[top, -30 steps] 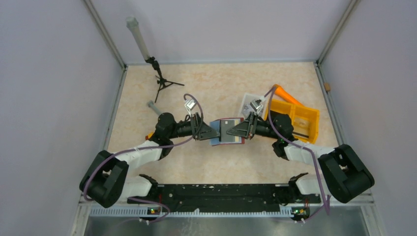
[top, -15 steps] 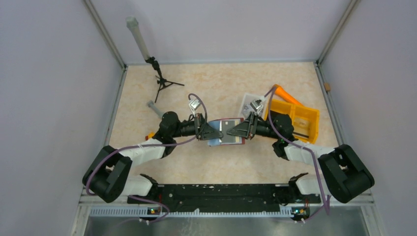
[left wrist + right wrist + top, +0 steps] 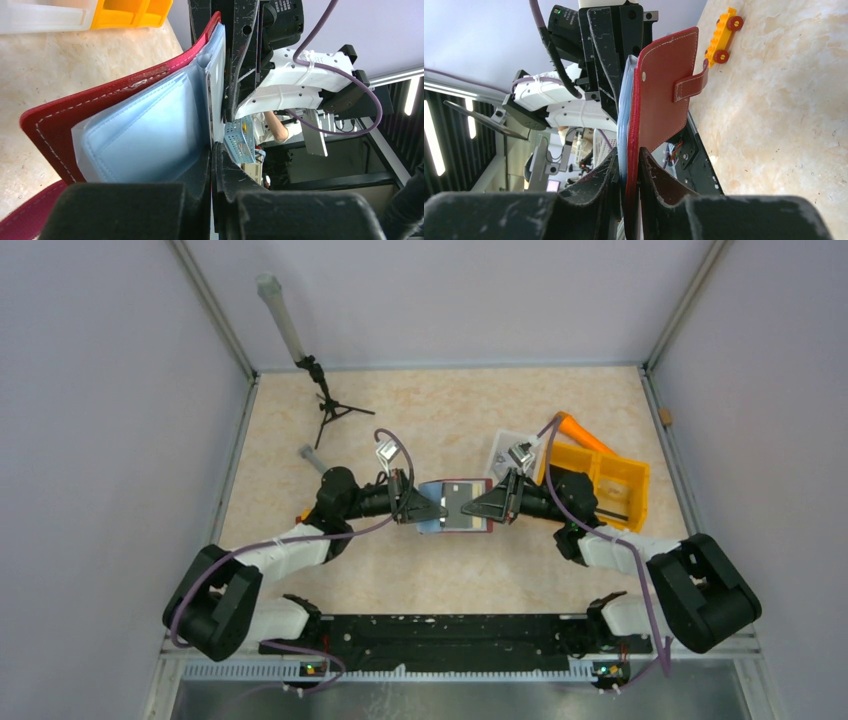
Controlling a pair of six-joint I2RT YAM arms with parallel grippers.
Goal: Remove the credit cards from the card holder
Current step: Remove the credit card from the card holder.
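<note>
Both grippers were on the card holder (image 3: 664, 100) over the middle of the table (image 3: 400, 420), and no card was out yet!

We saw the left gripper (image 3: 436, 511) pinched fully closed at the pale blue sleeves (image 3: 145, 130), though we couldn't tell if a card sat between its pads. The right gripper (image 3: 472, 507) clamped narrowly on the red cover from the opposite side. The holder stood open between them, dark red with white stitching, its strap tab (image 3: 691, 82) dangling and a grey credit card (image 3: 456, 492) showing inside. We judged extraction underway; next, the left needed a straight pull while the right braced.
</note>
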